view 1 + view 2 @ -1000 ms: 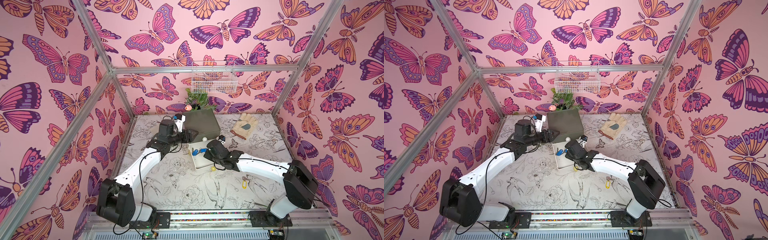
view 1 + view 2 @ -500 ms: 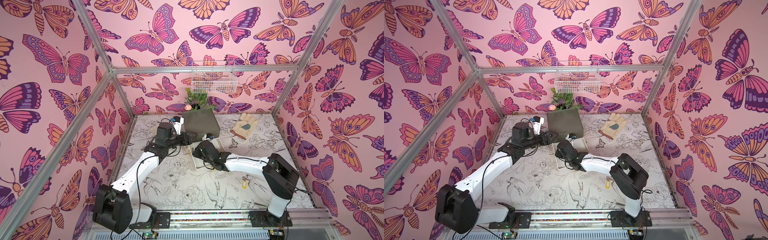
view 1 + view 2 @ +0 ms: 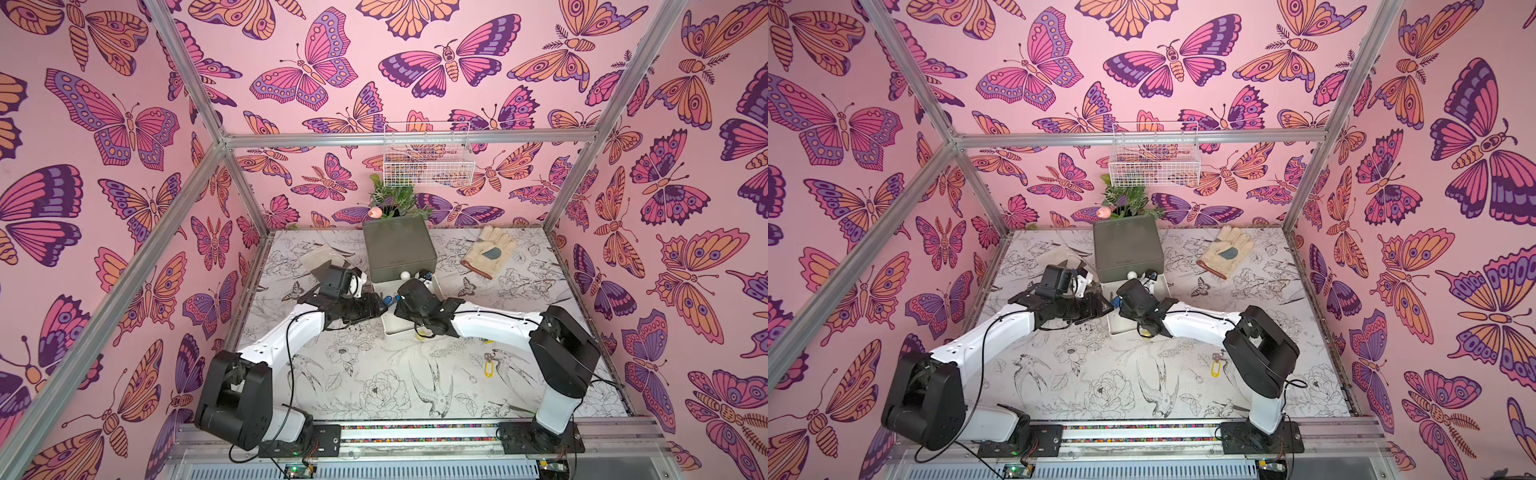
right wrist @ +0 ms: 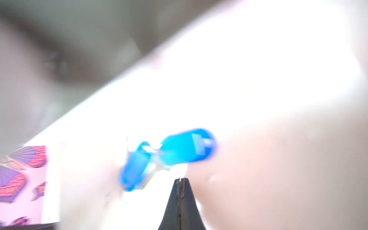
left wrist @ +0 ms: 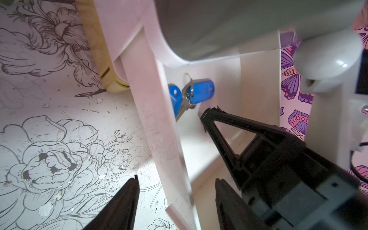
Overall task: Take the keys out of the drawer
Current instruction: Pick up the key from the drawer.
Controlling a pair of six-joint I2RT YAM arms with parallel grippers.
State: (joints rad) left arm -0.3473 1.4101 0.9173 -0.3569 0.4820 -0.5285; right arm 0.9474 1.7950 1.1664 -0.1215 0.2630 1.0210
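Note:
A white drawer (image 3: 395,328) (image 3: 1121,328) stands pulled out of a grey-green cabinet (image 3: 397,249). Two blue-tagged keys (image 5: 199,90) (image 4: 187,147) lie together against its left inner wall. My right gripper (image 4: 180,180) (image 3: 398,300) is shut and holds nothing, its tip a little short of the blue tags. The left gripper (image 5: 177,178) (image 3: 380,305) is open and straddles the drawer's left wall, one finger (image 5: 123,203) outside, the other inside. A yellow-tagged key (image 3: 488,369) (image 3: 1215,368) lies on the table near the right arm.
A work glove (image 3: 488,253) lies at the back right. Behind the cabinet stand a plant (image 3: 392,199) and a wire basket (image 3: 428,162) on the wall. A flat beige object (image 3: 324,253) lies behind my left wrist. The cabinet's upper drawer has a white knob (image 3: 404,274).
The right gripper has moved left and deeper into the drawer towards the blue keys. My left gripper has come forward from the cabinet's side to the drawer's left wall.

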